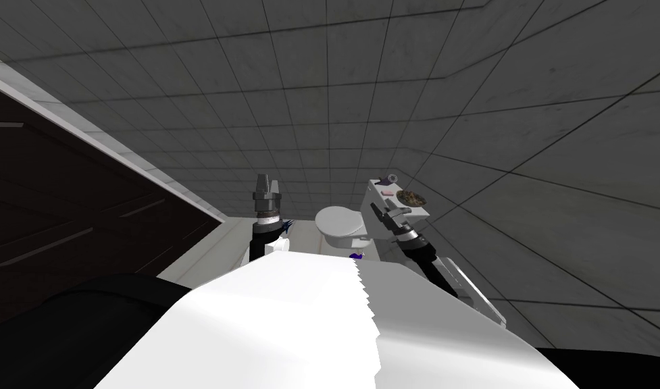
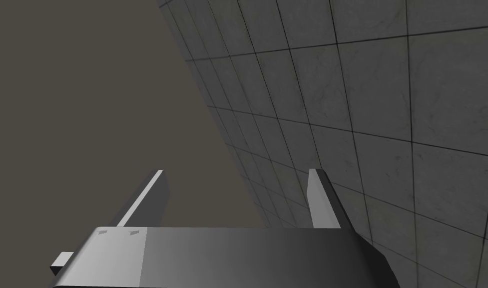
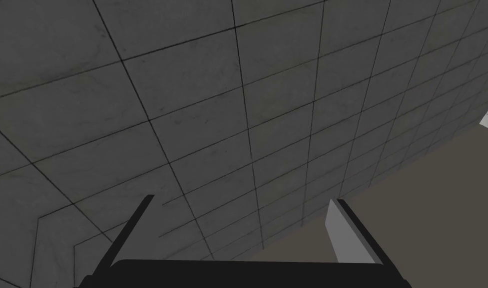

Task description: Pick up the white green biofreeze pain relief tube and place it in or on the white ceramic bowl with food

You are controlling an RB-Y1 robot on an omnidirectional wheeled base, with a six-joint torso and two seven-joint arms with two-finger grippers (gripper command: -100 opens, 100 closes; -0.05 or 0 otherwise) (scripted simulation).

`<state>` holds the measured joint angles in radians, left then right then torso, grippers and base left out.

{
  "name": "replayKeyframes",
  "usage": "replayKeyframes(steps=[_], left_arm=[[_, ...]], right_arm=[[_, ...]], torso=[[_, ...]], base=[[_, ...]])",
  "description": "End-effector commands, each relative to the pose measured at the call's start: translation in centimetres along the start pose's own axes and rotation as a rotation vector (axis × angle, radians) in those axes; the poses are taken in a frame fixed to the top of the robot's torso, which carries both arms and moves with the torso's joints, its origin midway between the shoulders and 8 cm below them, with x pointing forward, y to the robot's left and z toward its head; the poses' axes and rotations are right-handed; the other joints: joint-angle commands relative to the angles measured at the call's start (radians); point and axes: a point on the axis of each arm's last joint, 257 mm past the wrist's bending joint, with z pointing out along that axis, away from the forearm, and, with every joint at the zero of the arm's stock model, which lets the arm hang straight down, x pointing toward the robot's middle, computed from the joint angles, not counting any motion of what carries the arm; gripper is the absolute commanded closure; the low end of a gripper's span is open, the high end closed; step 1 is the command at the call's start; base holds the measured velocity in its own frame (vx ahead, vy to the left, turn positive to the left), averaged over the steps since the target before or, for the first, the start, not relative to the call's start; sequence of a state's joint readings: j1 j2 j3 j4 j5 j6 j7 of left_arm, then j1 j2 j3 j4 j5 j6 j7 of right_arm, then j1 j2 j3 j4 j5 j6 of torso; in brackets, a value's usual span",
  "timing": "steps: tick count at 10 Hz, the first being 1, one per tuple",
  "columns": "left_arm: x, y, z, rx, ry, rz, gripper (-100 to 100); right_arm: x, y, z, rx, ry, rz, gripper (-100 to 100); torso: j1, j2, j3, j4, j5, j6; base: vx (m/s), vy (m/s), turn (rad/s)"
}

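Both jaws stand open and empty: right gripper (image 3: 244,199) by the tank (image 1: 378,186), left gripper (image 2: 236,171) raised. The tube (image 1: 388,193), I judge, lies on the tank beside the bowl (image 1: 412,198). You're reaching; next, tip the right gripper down over the tube.

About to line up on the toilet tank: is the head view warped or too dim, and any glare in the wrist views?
Head view: warped, tile lines on the wall splay toward the corners; dim, but the white toilet tank with the bowl stands out. Left wrist view: evenly dim tiles, no glare. Right wrist view: likewise, no glare.
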<state>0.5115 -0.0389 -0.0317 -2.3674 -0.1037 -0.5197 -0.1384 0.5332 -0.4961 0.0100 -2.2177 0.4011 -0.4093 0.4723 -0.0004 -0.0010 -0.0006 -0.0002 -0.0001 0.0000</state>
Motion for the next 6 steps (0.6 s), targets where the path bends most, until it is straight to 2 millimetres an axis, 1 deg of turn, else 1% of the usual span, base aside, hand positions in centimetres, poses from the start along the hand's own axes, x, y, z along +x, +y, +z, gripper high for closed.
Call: replayKeyframes(steps=[1, 3, 4, 6], left_arm=[[0.0, 0.0, 0.0, 0.0, 0.0, 0.0, 0], [0.0, 0.0, 0.0, 0.0, 0.0, 0.0, 0], [0.0, 0.0, 0.0, 0.0, 0.0, 0.0, 0], [0.0, 0.0, 0.0, 0.0, 0.0, 0.0, 0]], right_arm=[[0.8, -0.2, -0.1, -0.006, 0.035, -0.066, -100], [3.0, -1.5, -1.0, -0.018, 0.128, -0.22, -100], [3.2, -1.4, -1.0, -0.026, 0.137, -0.24, -100], [5.3, -3.1, -2.2, -0.045, 0.233, -0.398, -100]], torso=[[0.0, 0.0, 0.0, 0.0, 0.0, 0.0], [0.0, 0.0, 0.0, 0.0, 0.0, 0.0], [0.0, 0.0, 0.0, 0.0, 0.0, 0.0], [0.0, 0.0, 0.0, 0.0, 0.0, 0.0]], base=[[0.02, -0.004, 0.006], [0.017, 0.001, -0.003], [0.007, -0.002, 0.003], [0.011, 0.001, -0.003]])
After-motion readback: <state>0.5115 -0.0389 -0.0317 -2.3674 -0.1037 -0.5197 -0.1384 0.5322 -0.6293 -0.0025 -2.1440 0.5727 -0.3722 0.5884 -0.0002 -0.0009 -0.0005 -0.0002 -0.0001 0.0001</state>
